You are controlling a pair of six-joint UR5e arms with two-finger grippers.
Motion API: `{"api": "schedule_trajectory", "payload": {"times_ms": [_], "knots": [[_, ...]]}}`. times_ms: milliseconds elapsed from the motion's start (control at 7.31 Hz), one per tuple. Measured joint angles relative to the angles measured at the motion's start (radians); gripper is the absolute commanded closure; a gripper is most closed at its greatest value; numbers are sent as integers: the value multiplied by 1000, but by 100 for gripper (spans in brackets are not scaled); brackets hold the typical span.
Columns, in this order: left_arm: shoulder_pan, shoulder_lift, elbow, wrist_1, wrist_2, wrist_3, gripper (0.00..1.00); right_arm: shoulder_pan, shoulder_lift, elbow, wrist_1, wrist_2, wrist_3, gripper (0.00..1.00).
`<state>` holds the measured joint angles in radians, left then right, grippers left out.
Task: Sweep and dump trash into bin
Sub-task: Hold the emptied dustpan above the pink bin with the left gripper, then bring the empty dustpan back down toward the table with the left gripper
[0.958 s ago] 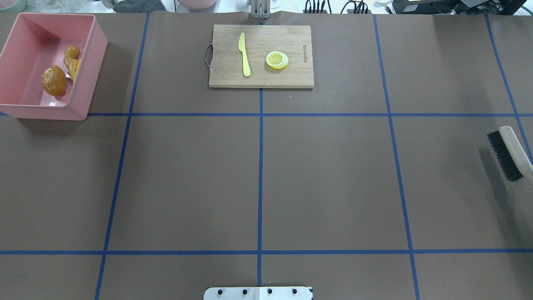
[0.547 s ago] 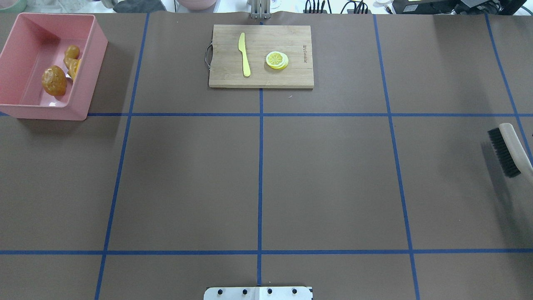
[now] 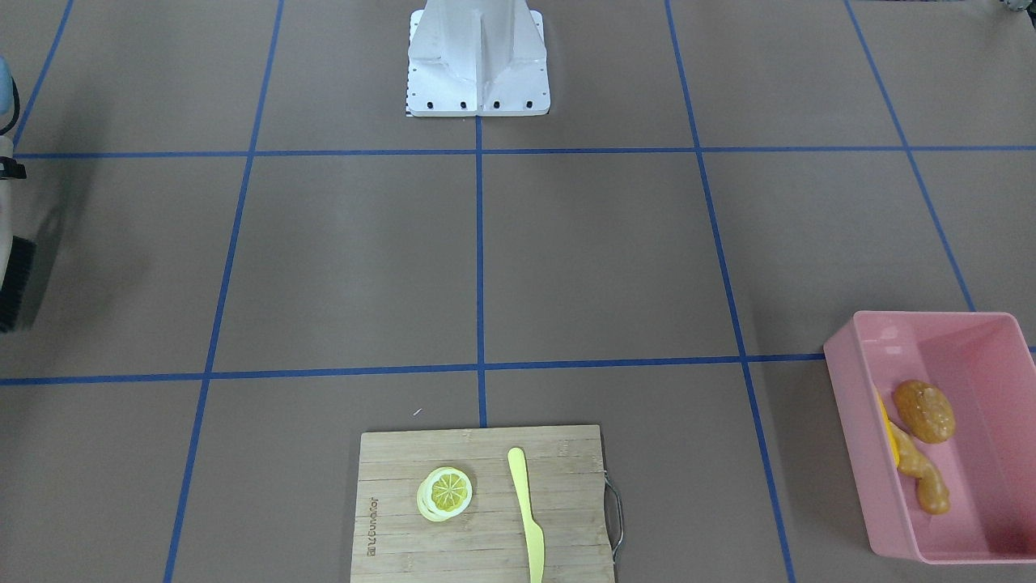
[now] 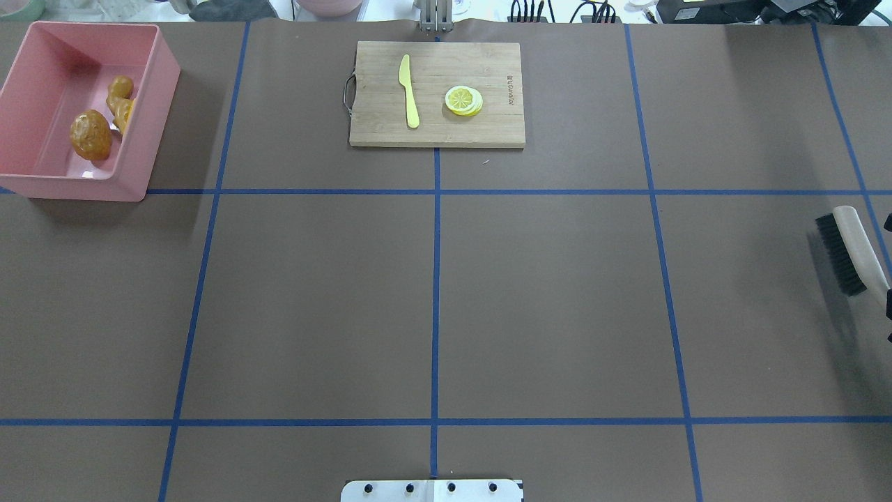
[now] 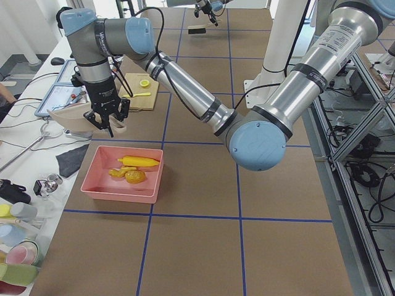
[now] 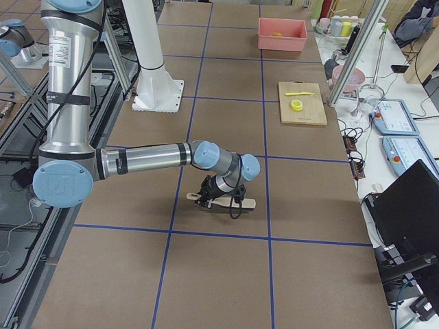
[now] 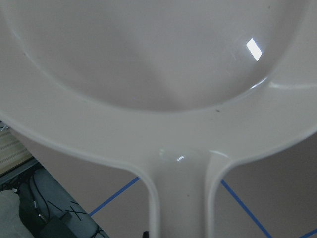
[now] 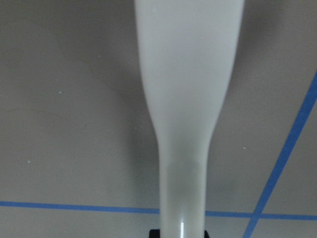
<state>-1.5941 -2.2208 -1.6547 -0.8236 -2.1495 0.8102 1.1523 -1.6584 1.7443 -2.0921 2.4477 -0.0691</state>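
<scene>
overhead view, 12 o'clock = far edge of the table [image 4: 557, 314]. the bin [image 4: 157, 118] sits in the 10 o'clock corner, and all three pieces of trash lie inside it. the potato lump [image 4: 90, 134] lies toward 7 o'clock on the bin floor. the ginger root [image 4: 120, 94] is just beside it at 1 o'clock, against the 3 o'clock wall. the corn cob [image 5: 140, 161] lies along that same wall, touching the ginger. the left gripper [image 5: 110, 123] points down, high above the table, close to the bin, with the beige dustpan [image 7: 148, 74] at its fingers. its fingers show in the left side view only, so cannot tell if they are apart or together. the right gripper [image 6: 219, 199] is low over the table at 3 o'clock, clamped on the handle of the brush [image 4: 854, 240]; in the wrist view dark slivers hug both sides of the handle. the brush bristles face 9 o'clock. the cutting board [image 4: 488, 125] lies at 12 o'clock, carrying the plastic knife [image 4: 410, 94] and, at 3 o'clock of it, apart, the lemon slice [image 4: 463, 100].
</scene>
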Motion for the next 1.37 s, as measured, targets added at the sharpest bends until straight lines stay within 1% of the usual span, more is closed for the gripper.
{"api": "schedule_trajectory", "payload": {"times_ms": [274,411,684,821,958,1095,1232,1368], "knots": [[109,30,-120,9,-17,2,100,-10,1,-8,16,0,3,100],[173,41,-165,6,-20,7,100,-14,3,-9,17,0,4,100],[308,45,-226,-3,-21,14,100,-23,11,-16,18,1,9,90],[368,48,-247,-17,-20,25,100,-25,22,-26,18,1,14,87],[421,54,-258,-49,-19,48,100,-27,32,-35,18,1,18,81],[474,64,-264,-82,-18,67,100,-28,37,-38,18,0,19,71],[532,71,-269,-104,-15,80,100,-29,39,-40,18,0,20,44],[597,80,-272,-126,-12,93,100,-29,39,-41,18,-1,20,31]]}}
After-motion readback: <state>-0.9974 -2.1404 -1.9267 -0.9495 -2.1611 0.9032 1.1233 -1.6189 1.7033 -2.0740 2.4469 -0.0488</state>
